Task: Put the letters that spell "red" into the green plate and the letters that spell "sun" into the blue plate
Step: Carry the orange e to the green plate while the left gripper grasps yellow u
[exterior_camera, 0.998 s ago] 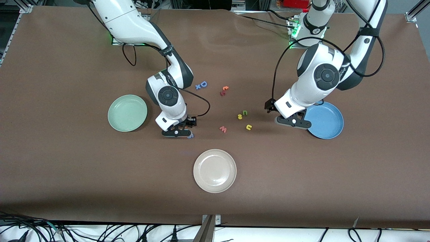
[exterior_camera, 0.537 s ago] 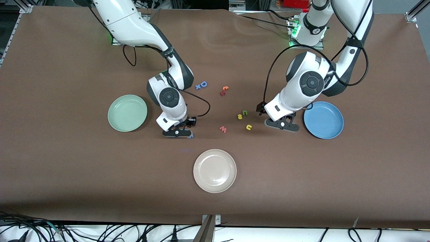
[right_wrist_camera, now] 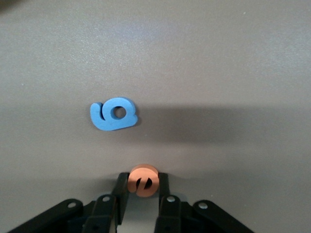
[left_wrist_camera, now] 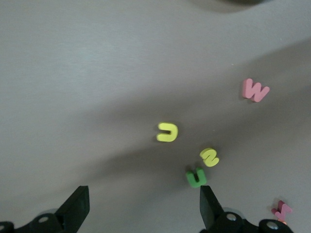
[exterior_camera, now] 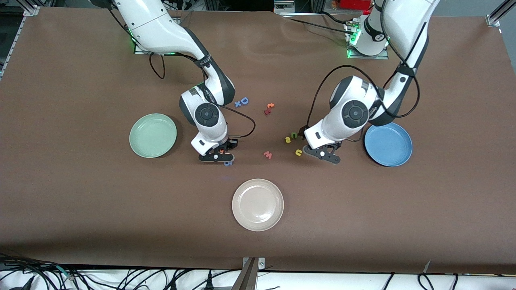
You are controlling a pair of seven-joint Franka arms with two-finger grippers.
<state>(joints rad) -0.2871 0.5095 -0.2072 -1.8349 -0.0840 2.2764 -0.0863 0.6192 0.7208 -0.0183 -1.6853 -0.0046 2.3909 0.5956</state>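
While the right claw [right_wrist_camera: 141, 190] grips the orange "e" [right_wrist_camera: 143, 180] just above the table [exterior_camera: 80, 201] nr the blue "6" piece [right_wrist_camera: 113, 114], the left claw [left_wrist_camera: 143, 211] (jaws wide, empty) hovers over yellow "u" [left_wrist_camera: 167, 132], w/ green plate [exterior_camera: 152, 135] and blue plate [exterior_camera: 388, 144] at opposite table ends.

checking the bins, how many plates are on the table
3: green plate toward the right arm's end, blue plate toward the left arm's end, cream-white plate between them, nearest the front camera.

Robot lab: aluminium frame [exterior_camera: 24, 10] (cables [exterior_camera: 121, 278] everywhere).
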